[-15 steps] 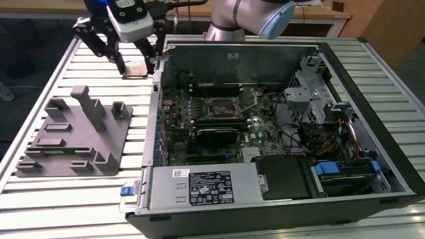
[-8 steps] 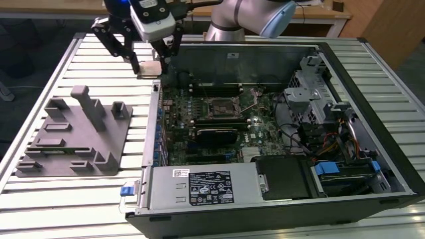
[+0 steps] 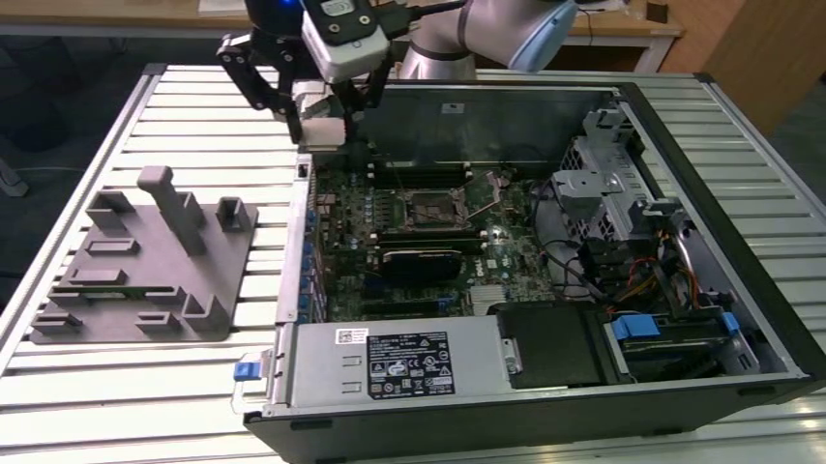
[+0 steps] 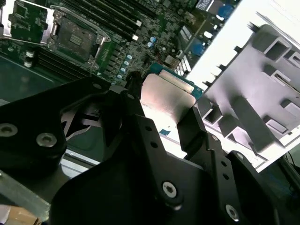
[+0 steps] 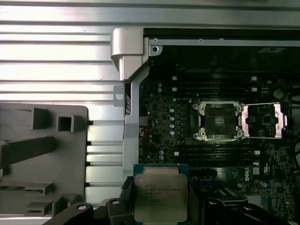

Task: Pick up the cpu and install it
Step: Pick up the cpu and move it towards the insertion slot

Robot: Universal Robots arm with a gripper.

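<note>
Gripping the cpu by two edges, gripper sits clamped on it over the case edge, with the open socket well apart.

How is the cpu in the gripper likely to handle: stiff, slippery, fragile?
Probably stiff: the cpu looks flat and unbent in the gripper in both wrist views. Its smooth metal top looks slippery, so the edge hold seems sensible. The thin green board rim may chip if squeezed hard.
</note>
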